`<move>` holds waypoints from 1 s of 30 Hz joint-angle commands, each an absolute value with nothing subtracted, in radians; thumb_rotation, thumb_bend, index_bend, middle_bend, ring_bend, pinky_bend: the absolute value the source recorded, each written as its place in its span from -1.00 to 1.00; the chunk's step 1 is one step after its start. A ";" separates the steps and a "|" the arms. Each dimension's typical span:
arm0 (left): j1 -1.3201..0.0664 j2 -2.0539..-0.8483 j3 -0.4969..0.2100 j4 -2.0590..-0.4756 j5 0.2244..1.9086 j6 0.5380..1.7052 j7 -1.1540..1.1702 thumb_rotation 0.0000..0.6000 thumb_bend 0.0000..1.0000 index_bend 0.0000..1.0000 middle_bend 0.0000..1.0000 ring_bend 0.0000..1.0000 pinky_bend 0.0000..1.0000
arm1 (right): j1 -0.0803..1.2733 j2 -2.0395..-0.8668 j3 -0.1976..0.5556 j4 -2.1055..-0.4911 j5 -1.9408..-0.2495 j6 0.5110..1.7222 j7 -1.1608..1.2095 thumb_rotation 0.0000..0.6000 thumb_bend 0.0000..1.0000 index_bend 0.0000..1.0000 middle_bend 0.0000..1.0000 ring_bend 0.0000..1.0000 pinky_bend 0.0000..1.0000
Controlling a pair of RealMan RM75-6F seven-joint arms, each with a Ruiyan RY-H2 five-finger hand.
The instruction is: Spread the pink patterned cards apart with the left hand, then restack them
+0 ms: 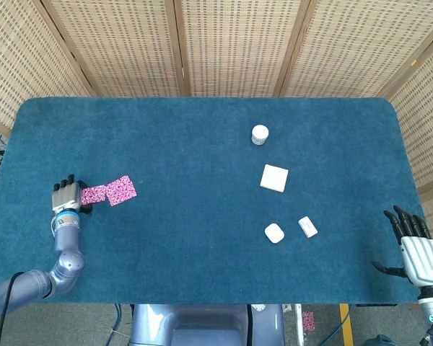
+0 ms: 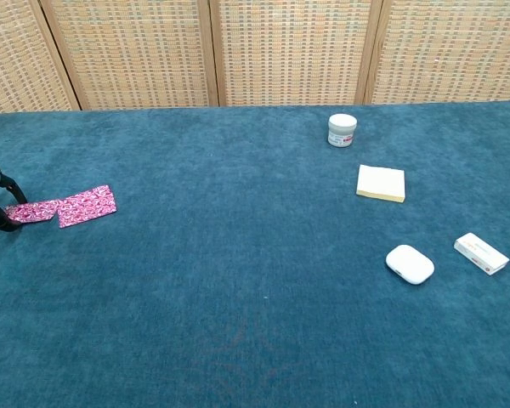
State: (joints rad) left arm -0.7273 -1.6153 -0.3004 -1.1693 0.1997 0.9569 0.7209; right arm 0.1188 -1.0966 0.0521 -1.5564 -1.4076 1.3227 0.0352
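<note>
Over at nine o'clock on the teal felt table [image 1: 202,158], the left hand [image 1: 67,196] sits palm-down with its dark fingertips [image 2: 2,223] pressing the near end of the pink patterned cards [image 1: 110,192]. The cards lie flat, two thin speckled rectangles fanned side by side, edges overlapping, the outer one tilted a touch. In the chest view only the fingers show at the frame's left edge, touching the nearer card. Down at four o'clock, the right hand [image 1: 417,252] hangs off the table's edge, black fingers spread apart, holding nothing. Toward one o'clock stands a small round white jar [image 1: 260,134]; just below it a flat pale square pad [image 1: 274,177]. Nearer the front edge lie a smooth rounded white case [image 1: 274,233] and a little white box [image 1: 307,226], close together but apart.
</note>
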 commanded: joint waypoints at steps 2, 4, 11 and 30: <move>-0.724 -1.609 -0.308 -1.172 0.215 0.963 0.702 1.00 -0.08 0.09 -1.00 -1.00 -1.00 | 0.119 -1.097 0.052 -1.557 -1.407 1.321 0.035 1.00 -1.00 -1.00 -1.00 -1.00 -1.00; -0.722 -1.603 -0.314 -1.174 0.220 0.968 0.693 1.00 -0.08 0.09 -1.00 -1.00 -1.00 | 0.119 -1.097 0.052 -1.556 -1.407 1.321 0.034 1.00 -1.00 -1.00 -1.00 -1.00 -1.00; -0.725 -1.568 -0.339 -1.193 0.183 0.982 0.704 1.00 -0.09 0.09 -1.00 -1.00 -1.00 | 0.120 -1.099 0.050 -1.557 -1.408 1.320 0.029 1.00 -1.00 -1.00 -1.00 -1.00 -1.00; -0.765 -1.621 -0.377 -1.252 0.217 1.036 0.648 1.00 -0.12 0.09 -1.00 -1.00 -1.00 | 0.121 -1.095 0.050 -1.556 -1.406 1.316 0.037 1.00 -1.00 -1.00 -1.00 -1.00 -1.00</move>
